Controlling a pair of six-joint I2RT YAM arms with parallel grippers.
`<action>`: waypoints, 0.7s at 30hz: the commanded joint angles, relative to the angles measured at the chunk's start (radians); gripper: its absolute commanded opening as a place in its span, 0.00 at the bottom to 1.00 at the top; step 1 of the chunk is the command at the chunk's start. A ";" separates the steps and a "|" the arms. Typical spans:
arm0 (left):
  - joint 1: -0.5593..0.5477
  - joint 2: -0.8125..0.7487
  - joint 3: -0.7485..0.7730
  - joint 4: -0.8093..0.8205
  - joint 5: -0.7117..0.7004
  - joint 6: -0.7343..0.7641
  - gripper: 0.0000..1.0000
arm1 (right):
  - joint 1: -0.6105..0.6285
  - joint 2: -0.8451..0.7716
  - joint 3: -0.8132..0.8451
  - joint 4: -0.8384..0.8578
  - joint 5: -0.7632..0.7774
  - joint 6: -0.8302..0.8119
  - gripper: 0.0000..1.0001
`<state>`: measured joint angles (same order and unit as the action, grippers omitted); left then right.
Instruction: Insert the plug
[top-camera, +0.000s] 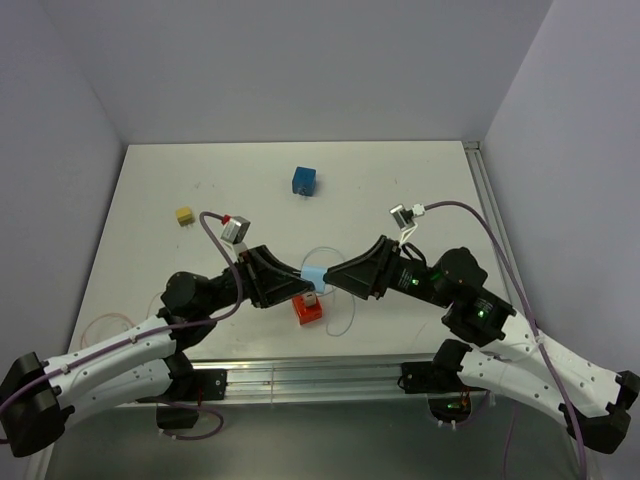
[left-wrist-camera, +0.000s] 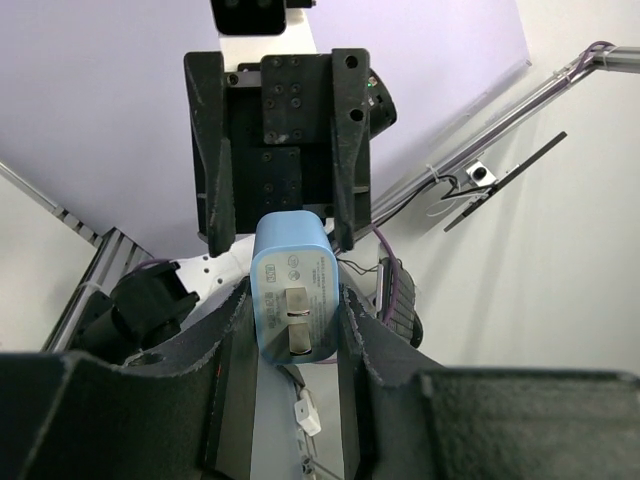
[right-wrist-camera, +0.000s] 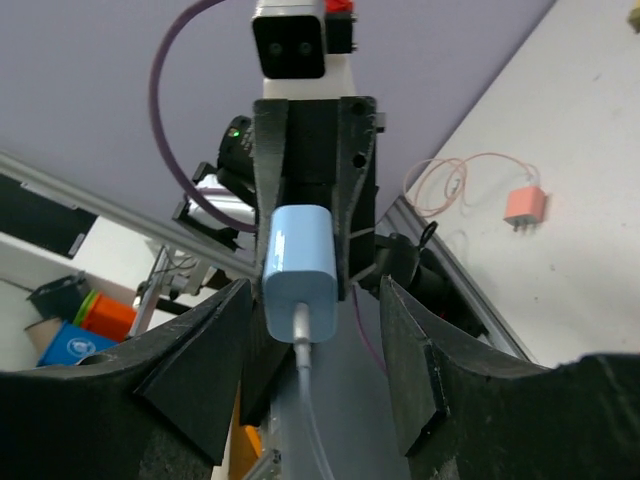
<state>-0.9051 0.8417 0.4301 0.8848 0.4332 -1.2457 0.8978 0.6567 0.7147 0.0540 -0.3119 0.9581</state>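
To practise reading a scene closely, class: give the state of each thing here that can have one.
Light blue plastic wall charger: held off the table, prongs toward the left wrist camera.
Thin white cable: plugged into the charger's back.
Left gripper: shut on the charger.
Right gripper: open, fingers flanking the charger, gaps both sides.
Red plastic block: resting on the table beneath the grippers.

A white table (top-camera: 380, 180) is enclosed by a pale lavender-grey back wall (top-camera: 300, 70) and matching side walls (top-camera: 50, 150). An aluminium rail (top-camera: 310, 375) is mounted along the near edge, and a second strip (top-camera: 488, 200) is run down the right edge. Everything is lit evenly, with only soft shadows cast.
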 joint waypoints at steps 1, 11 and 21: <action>-0.012 0.003 0.022 0.020 0.002 0.009 0.00 | 0.001 0.004 -0.009 0.096 -0.053 0.018 0.61; -0.018 0.036 0.033 0.033 -0.007 0.005 0.00 | 0.003 0.053 -0.001 0.130 -0.096 0.037 0.49; -0.021 0.022 0.059 -0.093 -0.034 0.055 0.26 | 0.009 0.038 0.025 0.015 -0.033 -0.005 0.00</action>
<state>-0.9218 0.8787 0.4347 0.8497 0.4274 -1.2449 0.8970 0.7158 0.7013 0.1184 -0.3588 0.9726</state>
